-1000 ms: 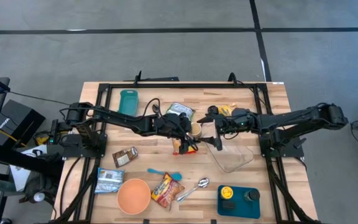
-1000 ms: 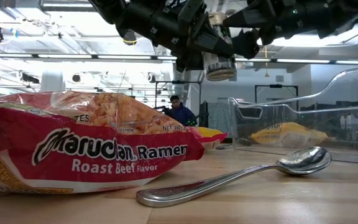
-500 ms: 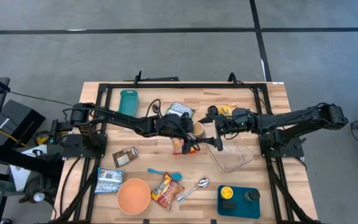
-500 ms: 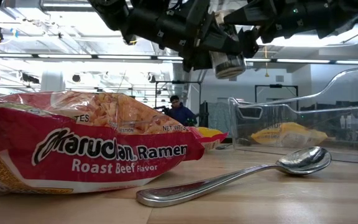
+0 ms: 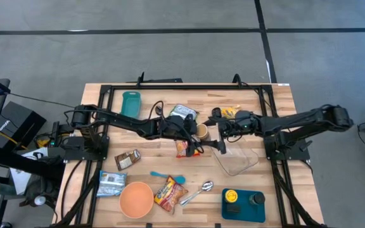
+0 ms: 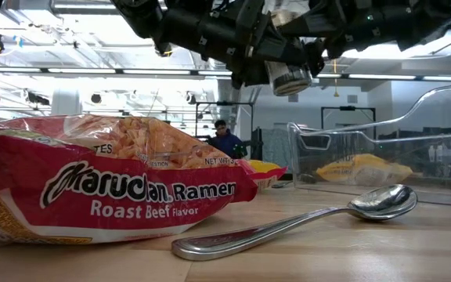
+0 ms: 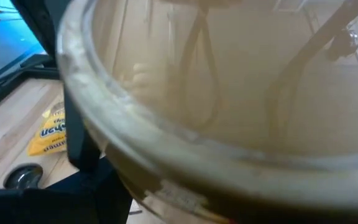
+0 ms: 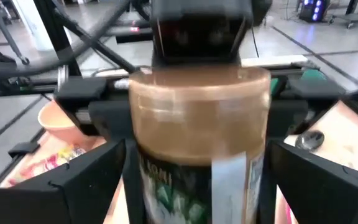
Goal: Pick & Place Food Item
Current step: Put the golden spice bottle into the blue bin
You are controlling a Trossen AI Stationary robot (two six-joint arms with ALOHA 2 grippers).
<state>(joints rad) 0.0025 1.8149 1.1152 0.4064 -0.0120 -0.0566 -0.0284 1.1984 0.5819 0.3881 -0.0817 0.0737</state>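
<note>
since a second ago the jar has tipped and slid toward the right gripper; in the low view it was hanging near upright, now its base tilts toward the right arm. the right gripper has crept in a little toward it.

near edge of the table: ramen packet and spoon, both lying flat. orange bowl near the front left, blue tray at the front right corner.

further in, table centre: left gripper holds the jar clear above the wood, jaws clamped across its upper body, mouth toward the left wrist camera. clear container sits just right of centre, on the right arm's side.

key relation: the jar lies directly ahead of the right gripper, between its fingers as the right wrist view shows, long axis running roughly crosswise to that gripper's line of approach. right jaws are spread wide, one to each side of the jar, not closed on it. whether they touch the label cannot be told.

judgement: a hand-over is being set up; the right arm is the one to take it, needing only a short advance and a close.

far edge: green packet, teal container.
</note>
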